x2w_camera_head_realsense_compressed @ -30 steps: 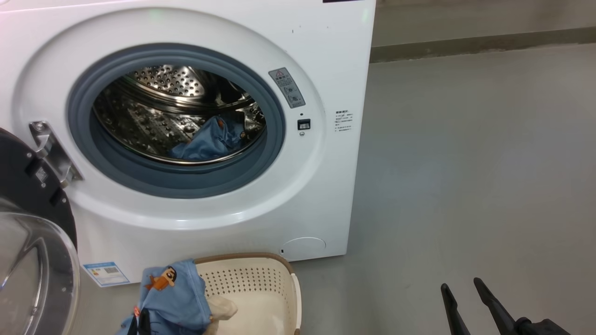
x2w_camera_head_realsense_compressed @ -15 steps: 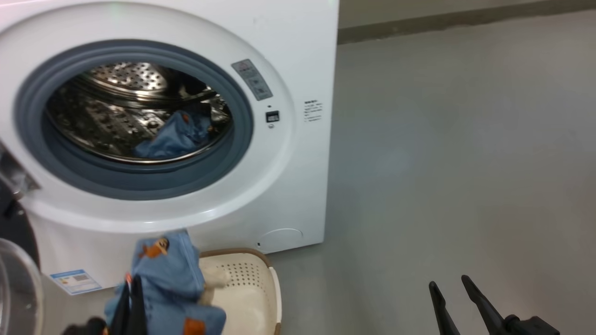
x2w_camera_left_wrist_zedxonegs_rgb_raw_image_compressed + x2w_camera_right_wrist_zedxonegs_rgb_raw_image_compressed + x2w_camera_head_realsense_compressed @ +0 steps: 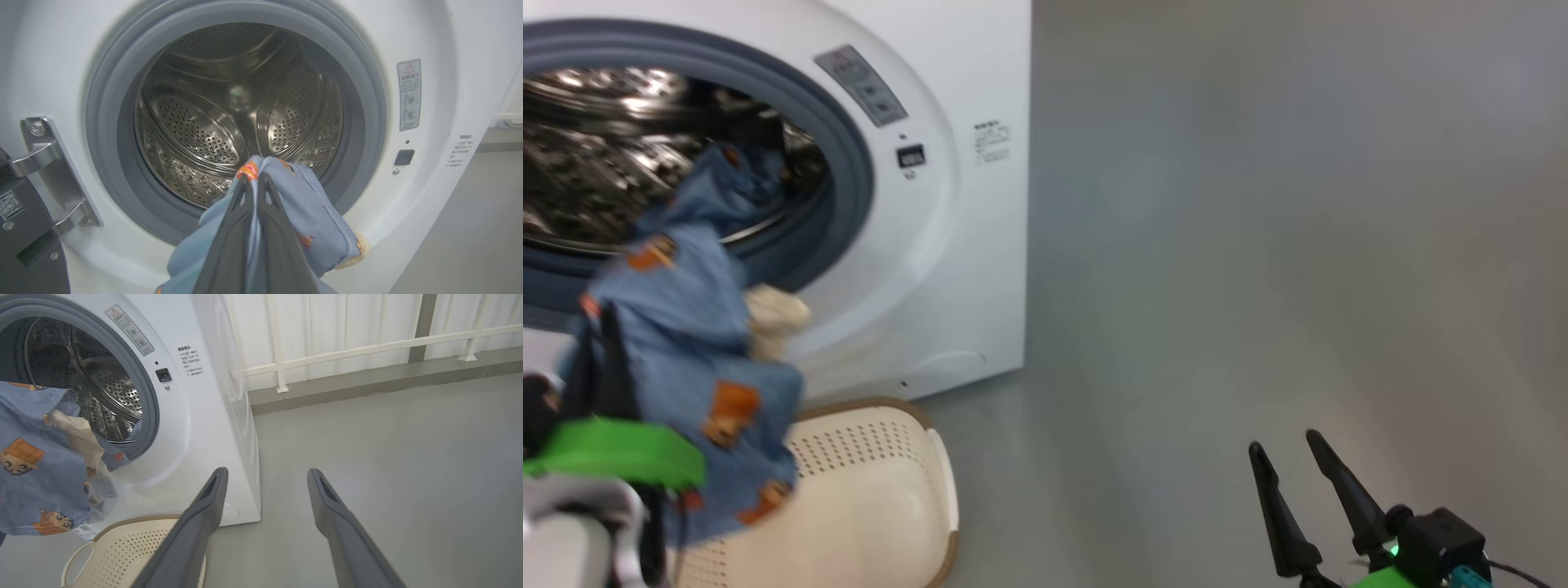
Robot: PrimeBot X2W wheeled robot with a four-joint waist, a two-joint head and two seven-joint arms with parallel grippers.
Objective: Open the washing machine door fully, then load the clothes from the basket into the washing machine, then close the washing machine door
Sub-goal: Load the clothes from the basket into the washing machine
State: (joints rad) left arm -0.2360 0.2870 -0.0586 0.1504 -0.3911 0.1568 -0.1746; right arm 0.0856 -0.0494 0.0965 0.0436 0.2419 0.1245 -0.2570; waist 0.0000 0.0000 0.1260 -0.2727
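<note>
**Left wrist view, far left:** the black door (image 3: 24, 237) stands swung aside on its metal hinge (image 3: 53, 171), leaving the mouth of the washing machine (image 3: 964, 245) uncovered.

**Left:** the left hand (image 3: 598, 343) is clenched on the clothes (image 3: 686, 351), a light blue bundle printed with orange-brown figures, with a scrap of cream cloth. The bundle is held up in front of the grey rubber ring (image 3: 110, 134), above the basket (image 3: 874, 490). Another blue piece lies low inside the steel drum (image 3: 229, 114).

**Centre:** the cream, brown-rimmed basket sits on the floor (image 3: 1258, 245) just before the machine.

**Right:** the right hand (image 3: 1284, 445) hangs over the floor, well apart from the machine, its fingers spread and grasping nothing. In the right wrist view a white railing (image 3: 347, 347) runs along the far wall.
</note>
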